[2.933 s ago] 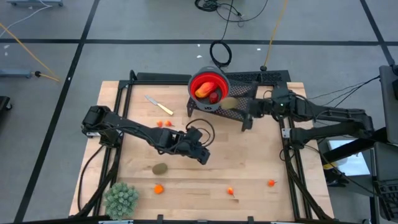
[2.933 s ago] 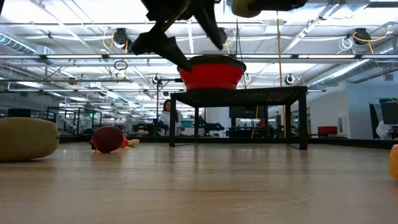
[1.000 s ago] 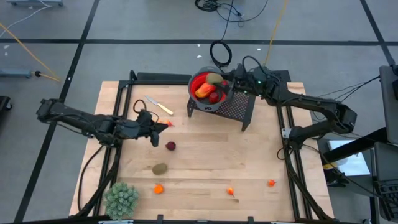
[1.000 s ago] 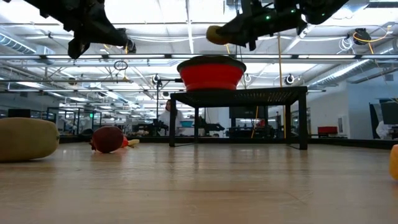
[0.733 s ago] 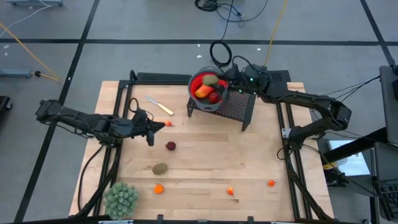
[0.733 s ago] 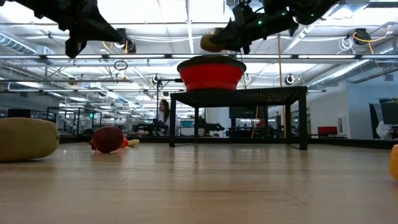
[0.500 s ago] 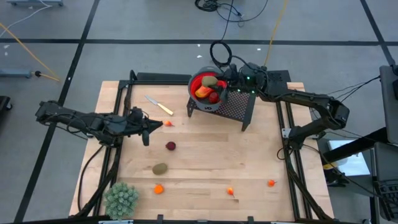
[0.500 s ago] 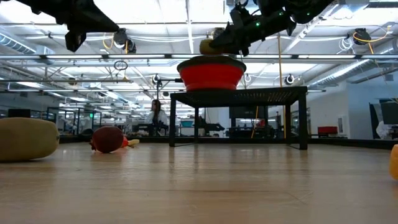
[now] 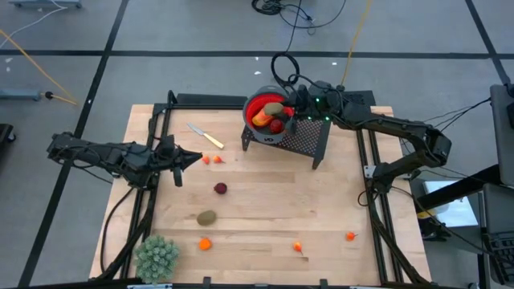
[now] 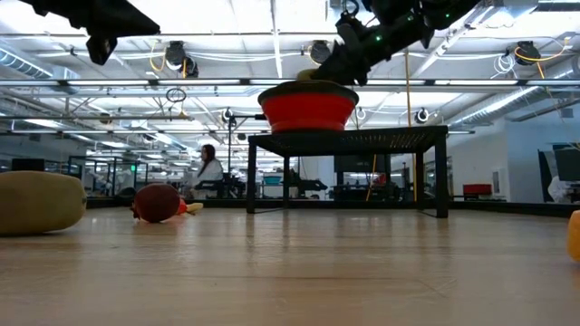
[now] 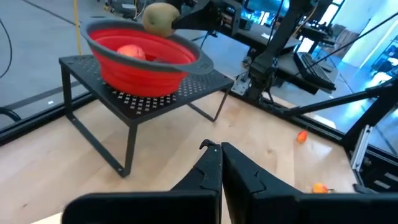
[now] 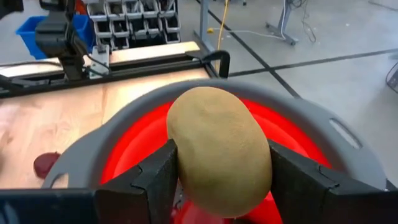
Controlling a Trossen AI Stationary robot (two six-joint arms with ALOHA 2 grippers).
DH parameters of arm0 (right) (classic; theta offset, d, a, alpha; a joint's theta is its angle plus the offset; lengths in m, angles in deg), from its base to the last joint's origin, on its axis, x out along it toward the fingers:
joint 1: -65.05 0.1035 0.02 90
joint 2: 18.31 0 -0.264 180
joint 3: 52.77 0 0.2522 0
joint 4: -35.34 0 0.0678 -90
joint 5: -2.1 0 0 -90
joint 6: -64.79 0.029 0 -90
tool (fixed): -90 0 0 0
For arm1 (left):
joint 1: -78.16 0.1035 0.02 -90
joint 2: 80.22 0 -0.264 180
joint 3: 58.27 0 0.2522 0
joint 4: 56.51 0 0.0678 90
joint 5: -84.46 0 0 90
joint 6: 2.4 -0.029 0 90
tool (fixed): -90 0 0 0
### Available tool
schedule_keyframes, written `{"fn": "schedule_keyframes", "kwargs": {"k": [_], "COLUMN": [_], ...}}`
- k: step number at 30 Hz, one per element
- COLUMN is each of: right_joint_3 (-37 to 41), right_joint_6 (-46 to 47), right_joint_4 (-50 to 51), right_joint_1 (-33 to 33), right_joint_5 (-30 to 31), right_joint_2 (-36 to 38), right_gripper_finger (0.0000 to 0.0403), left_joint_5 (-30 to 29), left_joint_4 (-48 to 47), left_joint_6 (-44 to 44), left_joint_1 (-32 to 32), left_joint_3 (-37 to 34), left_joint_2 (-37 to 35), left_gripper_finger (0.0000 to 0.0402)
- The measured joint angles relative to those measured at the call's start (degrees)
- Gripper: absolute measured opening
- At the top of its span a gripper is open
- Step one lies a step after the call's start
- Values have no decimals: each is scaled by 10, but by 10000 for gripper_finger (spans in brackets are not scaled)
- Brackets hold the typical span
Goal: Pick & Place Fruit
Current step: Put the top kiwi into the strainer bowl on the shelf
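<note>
Red bowl [image 9: 266, 106] sits upper centre in the high view; the right gripper [image 9: 283, 108] grips a kiwi [image 9: 275, 108] over it. Left gripper [image 9: 178, 160], centre left, is closed and empty. Low view: 1 kiwi [image 10: 38, 203] lies far left. Right wrist view: fingers [image 12: 155, 176] clamp the kiwi [image 12: 219, 160] above the bowl.

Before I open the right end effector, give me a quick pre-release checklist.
1. Kiwi held between right end effector fingers: ok.
2. Kiwi over the red bowl: ok.
3. Bowl seated on the black stand: ok.
4. Room in bowl beside the fruit already inside: ok.
5. Left end effector shut, empty, away from the stand: ok.
6. Fruit left on table, including second kiwi: not ok, more picks remain.
</note>
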Motion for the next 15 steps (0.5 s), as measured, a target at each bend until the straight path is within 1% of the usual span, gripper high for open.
{"fn": "schedule_keyframes", "kwargs": {"k": [3, 6, 12, 15], "right_joint_3": [0, 0, 1, 1], "right_joint_6": [0, -2, -12, -13], "right_joint_4": [6, 10, 13, 11], "right_joint_1": [0, 0, 0, 0], "right_joint_5": [0, 0, -2, -2], "right_joint_2": [0, -1, -25, -32], "right_gripper_finger": [206, 206, 206, 206], "left_joint_5": [0, 0, 0, -3], "left_joint_4": [-6, -9, -8, 2], "left_joint_6": [-7, -16, -28, -18], "left_joint_1": [0, 0, 0, 0], "left_joint_3": [0, 0, 0, -20], "left_joint_2": [0, 0, 0, -5], "left_gripper_finger": [6, 2, 5, 2]}}
